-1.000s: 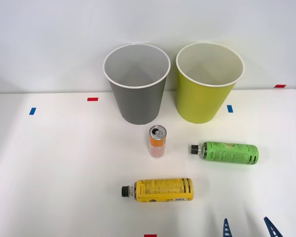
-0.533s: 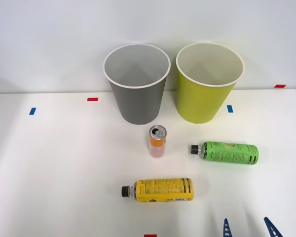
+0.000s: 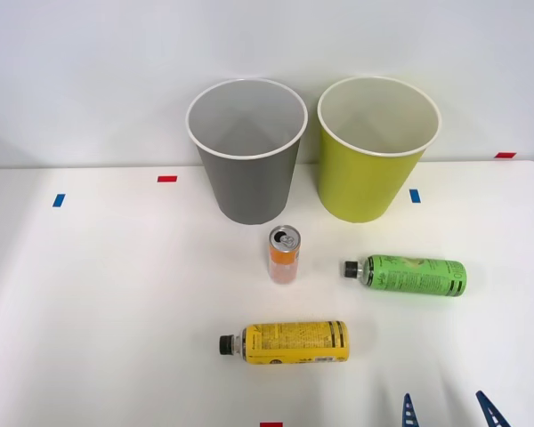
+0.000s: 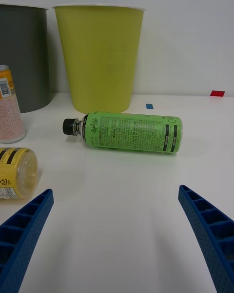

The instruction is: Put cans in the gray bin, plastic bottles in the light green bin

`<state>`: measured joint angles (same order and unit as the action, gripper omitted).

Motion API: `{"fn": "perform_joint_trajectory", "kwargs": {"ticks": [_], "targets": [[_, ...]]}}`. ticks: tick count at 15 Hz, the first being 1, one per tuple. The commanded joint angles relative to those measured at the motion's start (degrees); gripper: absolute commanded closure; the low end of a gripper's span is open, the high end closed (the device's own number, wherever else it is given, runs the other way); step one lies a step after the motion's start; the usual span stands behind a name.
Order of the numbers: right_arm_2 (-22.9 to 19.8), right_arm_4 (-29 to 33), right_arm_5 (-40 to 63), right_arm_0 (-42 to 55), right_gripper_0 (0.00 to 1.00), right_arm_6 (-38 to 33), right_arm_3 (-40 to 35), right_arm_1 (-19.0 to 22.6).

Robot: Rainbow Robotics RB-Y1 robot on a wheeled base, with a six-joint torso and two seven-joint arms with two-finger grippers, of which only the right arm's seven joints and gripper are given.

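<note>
The gray bin (image 3: 247,151) and the light green bin (image 3: 374,147) stand side by side at the table's back. An orange-and-pink can (image 3: 284,254) stands upright in front of the gray bin. A green-label bottle (image 3: 408,275) lies on its side to the can's right, black cap pointing left. A yellow-label bottle (image 3: 289,342) lies nearer the front. My right gripper (image 3: 449,410) is open and empty at the front right edge, short of the green bottle (image 4: 130,132). In the wrist view the blue fingers (image 4: 24,232) spread wide, with the light green bin (image 4: 100,56), gray bin (image 4: 22,56), can (image 4: 9,105) and yellow bottle (image 4: 14,173) ahead.
Small blue tape marks (image 3: 59,200) and red tape marks (image 3: 166,179) dot the white table (image 3: 116,302). A plain white wall rises behind the bins. The table's right edge curves near a red mark (image 3: 505,155).
</note>
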<state>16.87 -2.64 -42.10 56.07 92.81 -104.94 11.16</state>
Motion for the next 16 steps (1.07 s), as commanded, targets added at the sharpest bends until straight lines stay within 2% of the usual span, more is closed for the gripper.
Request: {"fn": "perform_joint_trajectory", "kwargs": {"ticks": [1,16], "targets": [[0.0,0.0,0.0,0.0,0.12,0.0,0.0,0.0],[0.0,0.0,0.0,0.0,0.13,0.0,0.0,0.0]]}}
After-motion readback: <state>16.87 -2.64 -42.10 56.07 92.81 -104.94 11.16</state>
